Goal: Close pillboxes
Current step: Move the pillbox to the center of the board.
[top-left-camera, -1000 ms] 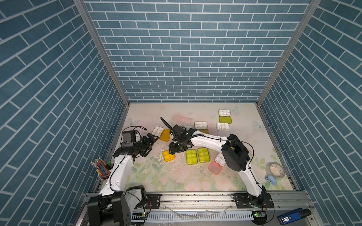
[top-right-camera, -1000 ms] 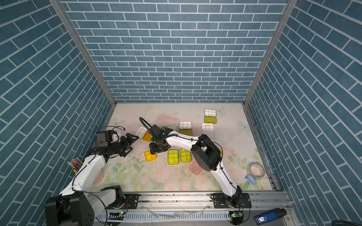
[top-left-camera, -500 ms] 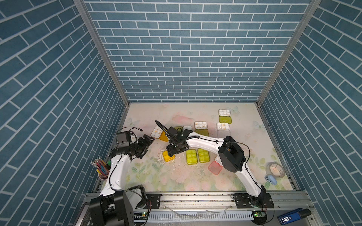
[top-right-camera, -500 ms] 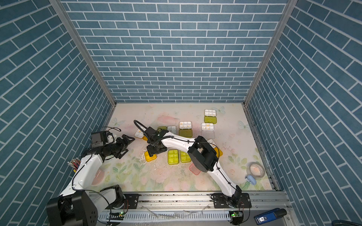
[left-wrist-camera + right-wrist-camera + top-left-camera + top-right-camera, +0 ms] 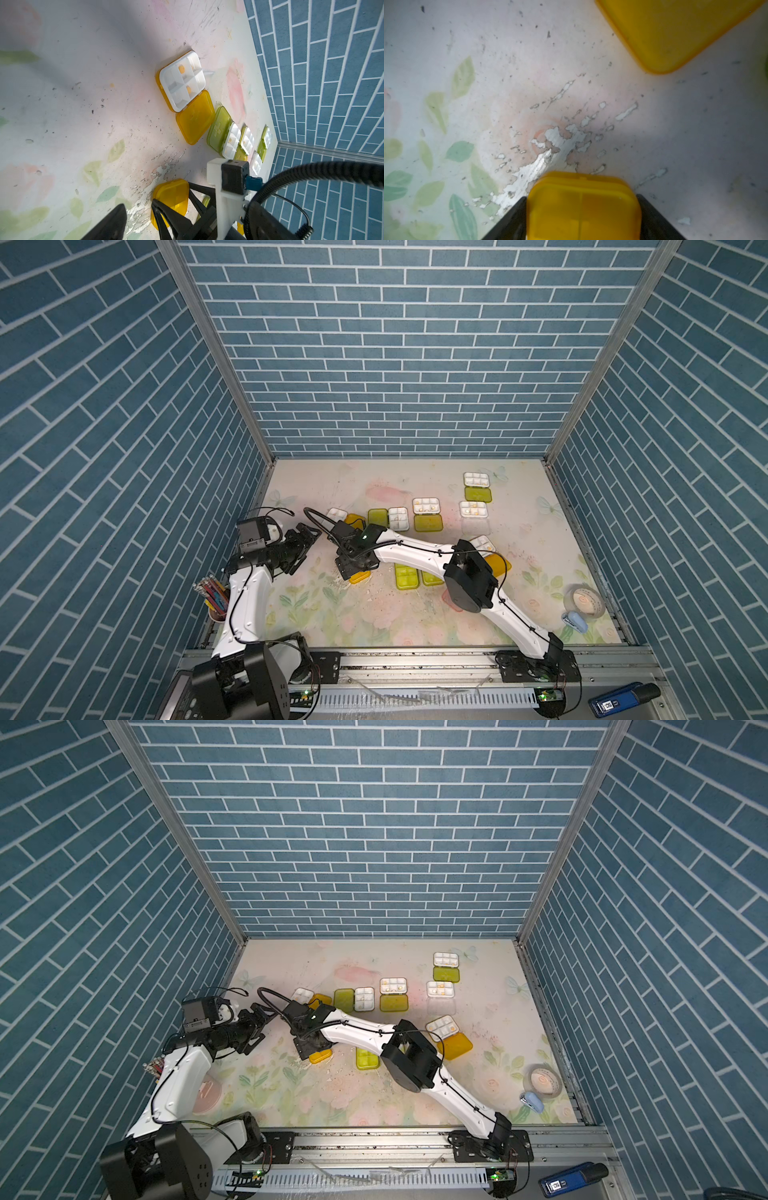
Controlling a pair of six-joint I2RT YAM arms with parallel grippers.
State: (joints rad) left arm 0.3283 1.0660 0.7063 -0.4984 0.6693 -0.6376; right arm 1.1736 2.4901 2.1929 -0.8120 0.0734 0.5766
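A closed orange-yellow pillbox (image 5: 360, 576) (image 5: 583, 207) lies flat on the mat. My right gripper (image 5: 353, 568) (image 5: 581, 198) is open and straddles it, one black finger (image 5: 517, 214) close along each side; I cannot tell whether they touch. To its left my left gripper (image 5: 309, 549) hovers open and empty. Behind lie several open pillboxes: a white tray (image 5: 182, 83) with an orange lid (image 5: 195, 122), and trays with lime green lids (image 5: 428, 523) or a clear lid (image 5: 473, 526). Two closed green pillboxes (image 5: 405, 576) sit beside my right forearm. A pink one (image 5: 448, 596) is mostly hidden under its elbow.
A cup of pencils (image 5: 216, 601) stands at the front left by the left arm. A tape roll (image 5: 584, 601) and a small blue object (image 5: 575, 621) lie at the front right. Blue brick walls close three sides. The floral mat (image 5: 374, 622) is scuffed near the front.
My right gripper's jaws have spread wider, to either side of the closed orange-yellow pillbox, which stayed put. My left arm has drawn back slightly to the left.
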